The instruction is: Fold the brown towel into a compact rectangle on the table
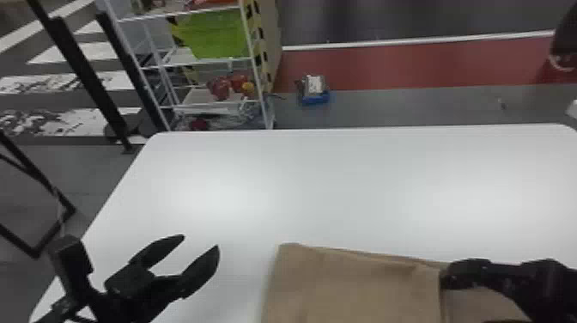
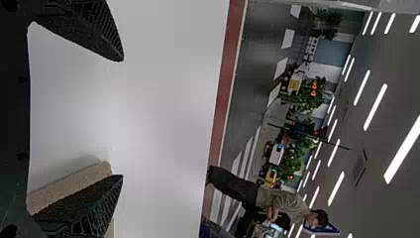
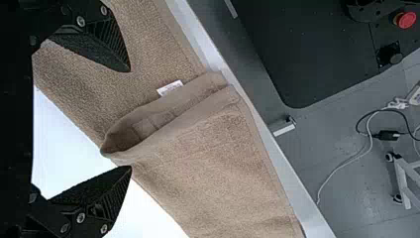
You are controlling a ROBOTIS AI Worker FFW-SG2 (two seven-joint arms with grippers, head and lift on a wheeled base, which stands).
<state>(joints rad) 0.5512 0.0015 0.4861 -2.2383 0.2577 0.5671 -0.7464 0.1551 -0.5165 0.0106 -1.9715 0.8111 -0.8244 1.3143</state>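
1. Head view: the brown towel [image 1: 352, 283] lies folded over in layers on the white table [image 1: 300, 172], at the bottom of the view and right of its middle. Its far edge runs roughly level, and its left side faces bare tabletop.
2. Left gripper [image 1: 200, 242] hangs over the table at the lower left, well apart from the towel's body in this view. Its two fingers stand spread, with nothing between them.
3. Right gripper [image 1: 444, 279] comes in at the lower right, at the towel's far right part, where a layer's edge runs down beside it.
4. Left wrist view: the left gripper [image 2: 122, 118] has its fingers wide apart over white tabletop, with a strip of towel showing alongside one of them.
5. Right wrist view: the right gripper [image 3: 130, 119] also has its fingers apart, clamped on nothing. One finger overlaps the cloth in the view, and a bent corner of the fold shows between the tips.
6. Here the towel lies along the table's edge. Its folded-over part ends in raised, slightly gaping hems, with a white label [image 3: 170, 88] just beside them.
7. Beyond the table stands a white shelf rack [image 1: 210, 62] with a green bin [image 1: 214, 36].
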